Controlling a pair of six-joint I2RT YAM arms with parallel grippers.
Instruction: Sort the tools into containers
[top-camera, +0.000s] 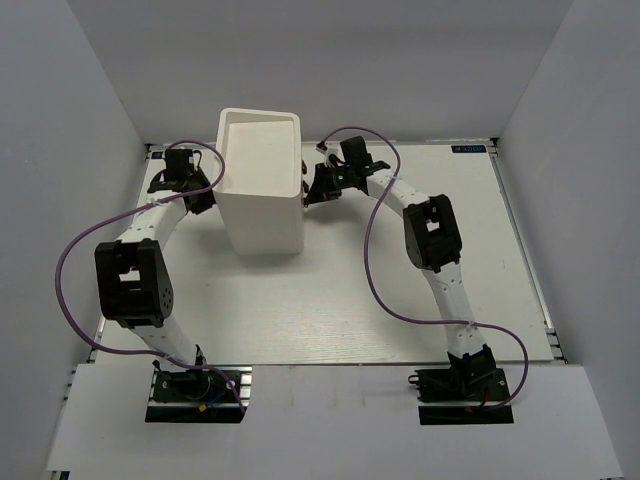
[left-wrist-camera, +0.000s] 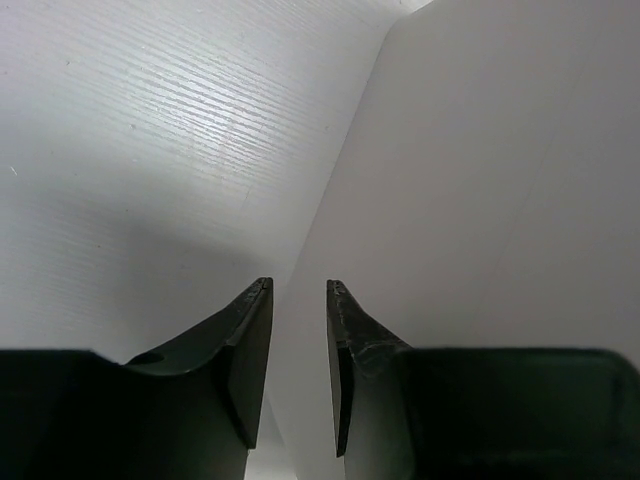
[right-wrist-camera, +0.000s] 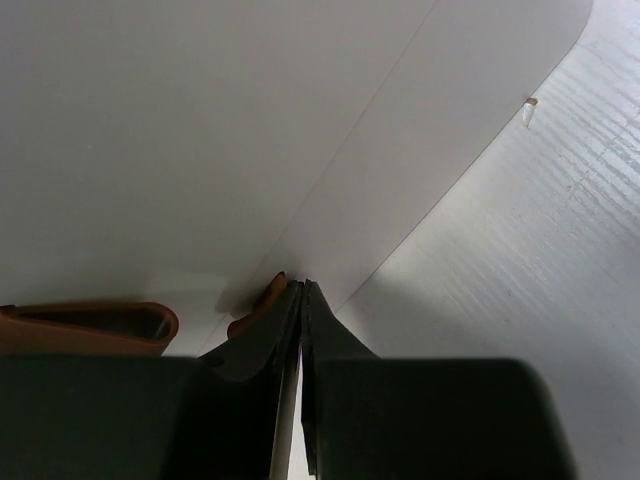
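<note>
The tall white box (top-camera: 260, 200) stands upright on the tabletop (top-camera: 400, 290), in the upper middle of the overhead view and a little left of centre. Its top face is a shallow recess with a raised rim.

The left pincer (top-camera: 203, 188) is against the box's left side, and the right pincer (top-camera: 312, 190) is against its right side, at about the same height in the frame.

In the left wrist view the box wall (left-wrist-camera: 500, 200) fills the right half and the grained tabletop (left-wrist-camera: 150, 150) fills the left. The left pincer (left-wrist-camera: 298, 288) is slightly spread, with a narrow gap between its dark fingers (left-wrist-camera: 250, 350) and nothing in it. The tips point at the line where the wall meets the tabletop.

In the right wrist view the box (right-wrist-camera: 200, 130) takes up the upper left, with a thin seam running slantwise across it. The tabletop (right-wrist-camera: 560, 250) lies at the right. The right pincer (right-wrist-camera: 301, 285) is pressed together, with only a sliver between the fingers (right-wrist-camera: 330, 340). A small brown bit (right-wrist-camera: 273, 291) shows just left of the tips, touching the left finger; whether it is pinched I cannot tell. A larger orange-brown rounded piece (right-wrist-camera: 90, 325) sits at the lower left. A small pale peg (right-wrist-camera: 527, 110) lies on the tabletop at the upper right, near the box's corner.

Purple cables (top-camera: 70, 270) loop beside both arms.
</note>
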